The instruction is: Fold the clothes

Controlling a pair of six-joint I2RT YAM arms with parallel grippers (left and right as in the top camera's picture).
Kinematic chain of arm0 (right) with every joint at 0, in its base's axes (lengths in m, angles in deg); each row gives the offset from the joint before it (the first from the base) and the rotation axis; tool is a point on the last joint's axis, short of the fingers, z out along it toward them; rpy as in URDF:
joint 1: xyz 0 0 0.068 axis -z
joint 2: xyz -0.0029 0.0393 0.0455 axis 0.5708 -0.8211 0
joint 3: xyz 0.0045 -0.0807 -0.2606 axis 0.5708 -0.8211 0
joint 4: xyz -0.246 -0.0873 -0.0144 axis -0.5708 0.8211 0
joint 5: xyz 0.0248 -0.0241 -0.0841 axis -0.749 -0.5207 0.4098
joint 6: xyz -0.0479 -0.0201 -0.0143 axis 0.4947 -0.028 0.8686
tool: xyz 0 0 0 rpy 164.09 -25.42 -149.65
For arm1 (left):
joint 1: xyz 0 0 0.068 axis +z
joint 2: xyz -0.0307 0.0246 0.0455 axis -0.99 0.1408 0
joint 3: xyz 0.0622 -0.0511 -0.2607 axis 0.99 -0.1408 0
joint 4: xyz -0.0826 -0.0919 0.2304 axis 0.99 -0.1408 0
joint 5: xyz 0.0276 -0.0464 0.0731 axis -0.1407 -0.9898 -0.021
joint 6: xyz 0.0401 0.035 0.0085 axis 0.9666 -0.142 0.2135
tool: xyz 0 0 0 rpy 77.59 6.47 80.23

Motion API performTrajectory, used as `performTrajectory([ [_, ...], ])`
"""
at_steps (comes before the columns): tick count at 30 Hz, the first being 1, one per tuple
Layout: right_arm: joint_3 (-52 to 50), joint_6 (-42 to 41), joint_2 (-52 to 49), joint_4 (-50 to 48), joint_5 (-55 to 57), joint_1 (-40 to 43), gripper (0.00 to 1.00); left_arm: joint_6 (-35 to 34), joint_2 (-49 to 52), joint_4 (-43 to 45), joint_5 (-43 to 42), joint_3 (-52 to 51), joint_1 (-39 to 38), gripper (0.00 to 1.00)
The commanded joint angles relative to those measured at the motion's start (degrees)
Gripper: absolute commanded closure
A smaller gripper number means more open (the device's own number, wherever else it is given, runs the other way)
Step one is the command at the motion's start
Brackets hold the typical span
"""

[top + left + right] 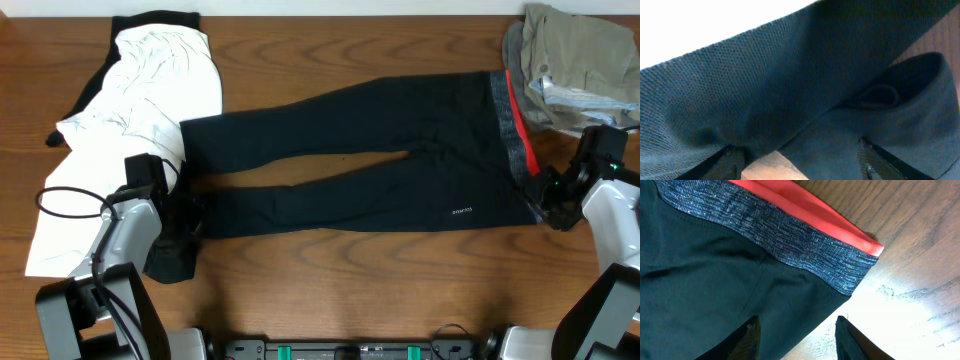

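Left hand (188, 222) low at 9 o'clock, fingers spread around the black pants (350, 160) cuff. Right hand (552, 198) at 3 o'clock, spread at the waistband (508, 120) corner. Pants flat across the wooden desk (330, 290).

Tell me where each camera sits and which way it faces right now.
Overhead: fixed above the table, looking straight down at the black pants, white garment and khaki garments; left arm and right arm show at the bottom.
Left wrist: low, close against the pants' leg cuff; left fingers show at the bottom edge.
Right wrist: angled down at the grey waistband and bare wood; right fingers show at the bottom edge.
Shared: overhead and right wrist both show the red-orange edge.
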Motion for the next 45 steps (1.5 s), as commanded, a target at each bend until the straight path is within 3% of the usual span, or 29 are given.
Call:
performTrajectory([
  [1,-0.4,0.5,0.1,0.1,0.6,-0.5,0.54,-2.6,2.8,1.8,-2.1,-0.3,0.1,0.29],
  [14,-0.4,0.7,0.1,0.1,0.6,-0.5,0.54,-3.5,2.0,2.4,-6.2,0.9,0.3,0.3],
  [18,-0.4,0.9,0.1,0.1,0.8,-0.5,0.54,-3.5,-0.7,-0.8,-6.6,3.3,0.3,0.17],
  [23,-0.4,0.9,0.1,-0.1,0.8,-0.5,0.54,-3.6,-4.0,-3.1,-6.8,3.6,0.1,0.12],
  [27,-0.4,0.9,0.1,-0.2,0.8,-0.5,0.54,-6.7,-3.8,-4.1,-6.8,3.1,-0.3,0.14],
  [32,-0.4,0.9,0.1,-0.3,0.8,-0.6,0.53,-14.2,-3.5,-3.0,-5.7,1.6,-2.2,0.24],
  [35,-0.4,0.9,0.1,-0.3,0.8,-0.6,0.53,-14.8,-2.9,-2.1,-5.0,1.6,-3.3,0.25],
  [40,-0.4,0.9,0.1,-0.3,0.8,-0.6,0.53,-15.6,-2.1,-1.8,-2.3,1.6,-5.5,0.37],
  [45,-0.4,0.9,0.1,-0.1,0.8,-0.6,0.54,-16.3,-2.1,-1.8,-0.4,1.0,-6.2,0.38],
])
